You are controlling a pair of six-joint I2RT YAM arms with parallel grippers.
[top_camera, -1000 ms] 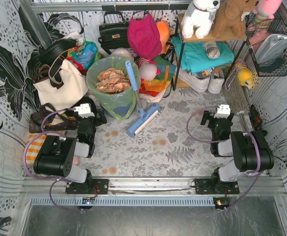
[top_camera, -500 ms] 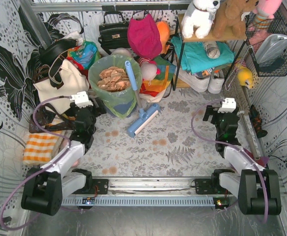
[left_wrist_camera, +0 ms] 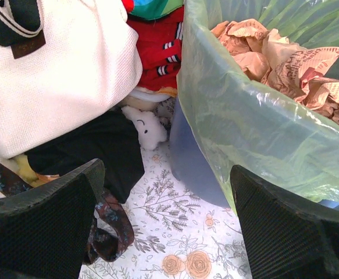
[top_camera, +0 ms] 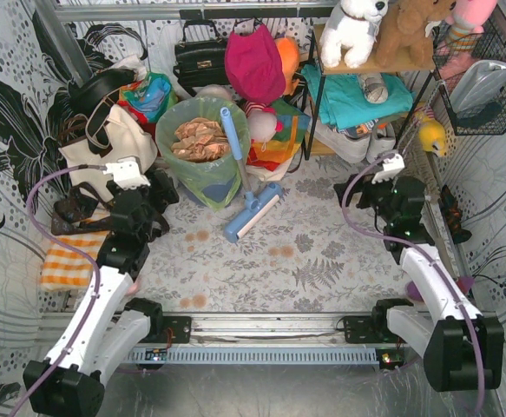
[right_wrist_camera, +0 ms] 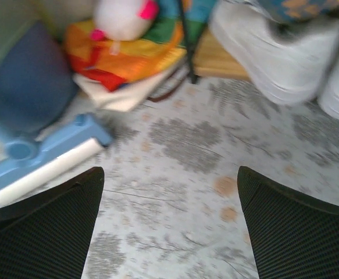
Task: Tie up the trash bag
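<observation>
Your left pincer (left_wrist_camera: pixel 166 224) gapes empty just beside the bag (left_wrist_camera: pixel 256 122), seemingly lined up for its rim; your right pincer (right_wrist_camera: pixel 170 224), equally wide and empty, hangs well apart.

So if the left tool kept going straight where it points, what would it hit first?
The left tool would likely meet the small white plush toy between the cream tote and the bin holding the trash bag; depth unclear.

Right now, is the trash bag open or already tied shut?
Open, not tied. The trash bag has its mouth spread wide over the bin, with crumpled paper showing from above. No knot is visible.
</observation>
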